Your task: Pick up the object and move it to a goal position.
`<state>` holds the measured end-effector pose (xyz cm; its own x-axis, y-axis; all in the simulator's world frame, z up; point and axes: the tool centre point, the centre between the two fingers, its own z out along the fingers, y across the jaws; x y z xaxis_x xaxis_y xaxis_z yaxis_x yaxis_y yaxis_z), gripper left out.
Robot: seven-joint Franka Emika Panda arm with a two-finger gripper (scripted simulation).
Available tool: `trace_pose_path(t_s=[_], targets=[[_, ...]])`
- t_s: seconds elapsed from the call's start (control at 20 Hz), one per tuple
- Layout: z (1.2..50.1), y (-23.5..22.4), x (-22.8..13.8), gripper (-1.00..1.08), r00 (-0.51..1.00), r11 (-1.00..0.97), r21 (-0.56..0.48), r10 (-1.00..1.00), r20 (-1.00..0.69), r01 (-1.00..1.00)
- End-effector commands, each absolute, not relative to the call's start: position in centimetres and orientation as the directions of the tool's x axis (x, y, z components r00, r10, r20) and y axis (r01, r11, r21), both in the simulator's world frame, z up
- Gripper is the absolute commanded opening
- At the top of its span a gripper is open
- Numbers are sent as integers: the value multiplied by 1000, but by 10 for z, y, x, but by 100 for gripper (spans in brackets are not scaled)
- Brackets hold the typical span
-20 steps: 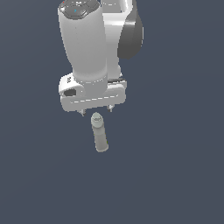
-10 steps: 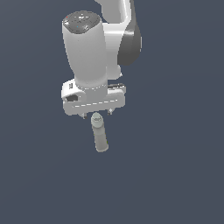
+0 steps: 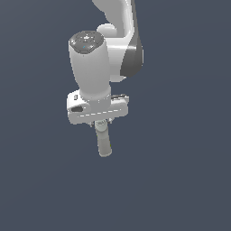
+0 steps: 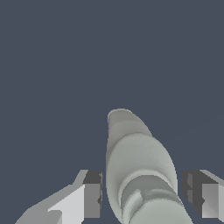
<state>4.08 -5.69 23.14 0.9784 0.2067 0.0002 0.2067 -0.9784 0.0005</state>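
The object, a pale grey-white bottle [image 3: 103, 143], shows in the exterior view just below the white hand of the arm, slanting towards the exterior view's right. Its label does not show. My gripper [image 3: 101, 123] is right over its upper end. In the wrist view the bottle [image 4: 138, 162] runs between my two fingers, with its narrower ringed end closest to the camera. My gripper [image 4: 142, 194] is open. One finger [image 4: 91, 192] and the other finger [image 4: 197, 190] stand on either side of the bottle, with a small gap on each side.
A flat dark blue-grey surface [image 3: 180, 180] fills both views. The white arm [image 3: 113, 49] rises above the hand in the exterior view. Nothing else shows.
The hand has come down towards the bottle over the last second. The bottle has stayed where it was.
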Motion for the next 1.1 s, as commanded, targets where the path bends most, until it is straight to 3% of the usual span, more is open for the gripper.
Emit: trace_pose_path(t_s=[0.0,0.65,1.05], targets=[[230,-56,41,-100,978,-978,0,207,0,207],[236,-60,44,-100,981,-981,5,194,10,194],[280,-84,67,-100,993,-996,36,86,77,83]])
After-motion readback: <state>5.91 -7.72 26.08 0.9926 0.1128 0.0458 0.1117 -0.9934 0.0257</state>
